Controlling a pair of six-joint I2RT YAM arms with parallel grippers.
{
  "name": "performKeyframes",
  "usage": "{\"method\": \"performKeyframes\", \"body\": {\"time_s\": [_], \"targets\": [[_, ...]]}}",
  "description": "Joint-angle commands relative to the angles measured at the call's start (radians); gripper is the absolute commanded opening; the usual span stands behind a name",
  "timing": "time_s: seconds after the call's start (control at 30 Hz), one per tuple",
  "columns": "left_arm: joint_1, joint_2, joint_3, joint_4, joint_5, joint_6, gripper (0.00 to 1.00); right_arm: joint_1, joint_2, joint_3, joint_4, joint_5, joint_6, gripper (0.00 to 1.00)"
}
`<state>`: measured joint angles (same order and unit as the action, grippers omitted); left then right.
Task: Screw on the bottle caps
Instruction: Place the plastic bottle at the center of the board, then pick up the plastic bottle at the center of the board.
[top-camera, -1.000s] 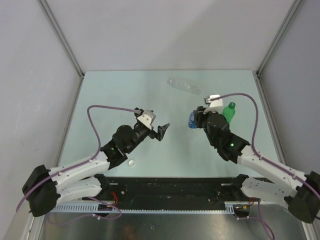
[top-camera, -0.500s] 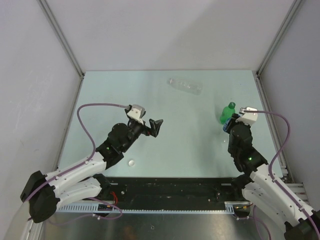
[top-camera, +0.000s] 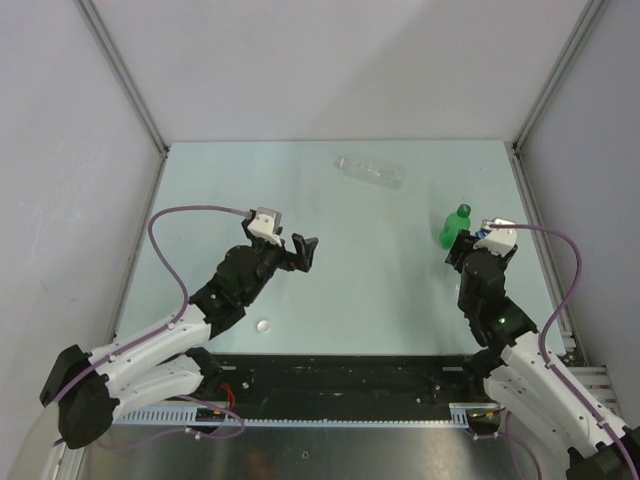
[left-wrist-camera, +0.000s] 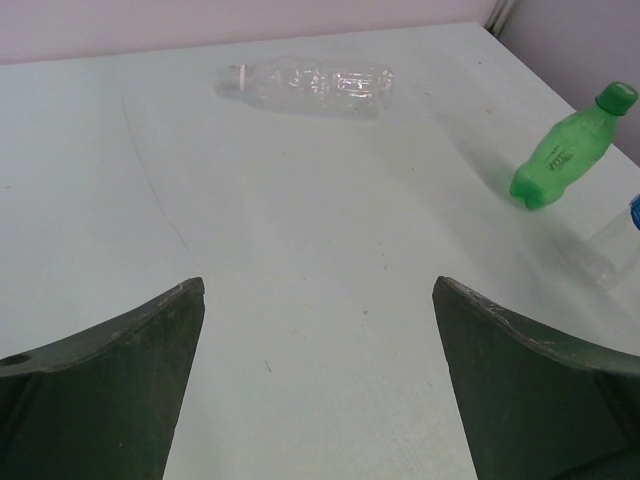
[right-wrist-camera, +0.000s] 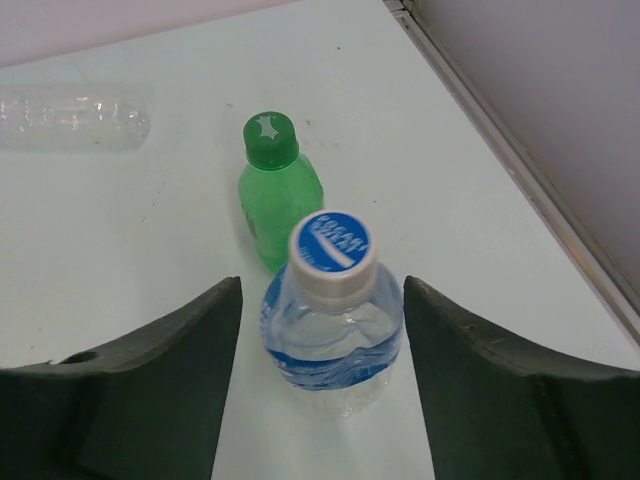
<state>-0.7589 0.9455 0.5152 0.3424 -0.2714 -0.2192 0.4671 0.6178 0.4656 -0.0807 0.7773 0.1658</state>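
Top view, left to right: we note a loose white cap (top-camera: 263, 325) on the table (top-camera: 200, 200) at lower left. Above it, left of centre, is the left gripper (top-camera: 303, 250), jaws spread wide with nothing between them. At upper centre the clear bottle (top-camera: 370, 171) lies on its side, and at right the green bottle (top-camera: 455, 227) stands upright wearing its green cap (right-wrist-camera: 270, 137). Just right of it the right gripper (right-wrist-camera: 322, 285) straddles the upright labelled bottle (right-wrist-camera: 333, 335), blue-topped cap (right-wrist-camera: 333, 250) on, jaws parted with a gap showing on the bottle's left side.
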Motion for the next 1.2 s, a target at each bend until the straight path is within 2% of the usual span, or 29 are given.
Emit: {"method": "performKeyframes", "body": {"time_s": [0.0, 0.33, 0.63, 0.77, 1.0, 1.17], "targets": [[0.009, -0.029, -0.002, -0.001, -0.062, -0.033, 0.99, -0.004, -0.039, -0.001, -0.004, 0.015, 0.043, 0.74], [0.010, -0.073, -0.012, -0.017, -0.027, -0.041, 0.99, -0.004, -0.158, -0.001, 0.003, -0.064, 0.048, 0.98], [0.009, -0.050, 0.010, -0.056, -0.022, -0.079, 0.99, -0.004, -0.212, 0.073, -0.057, -0.157, 0.008, 0.99], [0.010, -0.042, 0.030, -0.108, -0.084, -0.117, 0.99, -0.004, -0.215, 0.121, -0.084, -0.220, -0.008, 0.99], [0.019, -0.049, 0.084, -0.301, -0.188, -0.211, 1.00, -0.005, -0.165, 0.169, -0.079, -0.279, -0.011, 0.99], [0.022, -0.139, 0.071, -0.542, -0.226, -0.373, 1.00, -0.004, -0.094, 0.194, -0.031, -0.399, -0.021, 0.99]]}}
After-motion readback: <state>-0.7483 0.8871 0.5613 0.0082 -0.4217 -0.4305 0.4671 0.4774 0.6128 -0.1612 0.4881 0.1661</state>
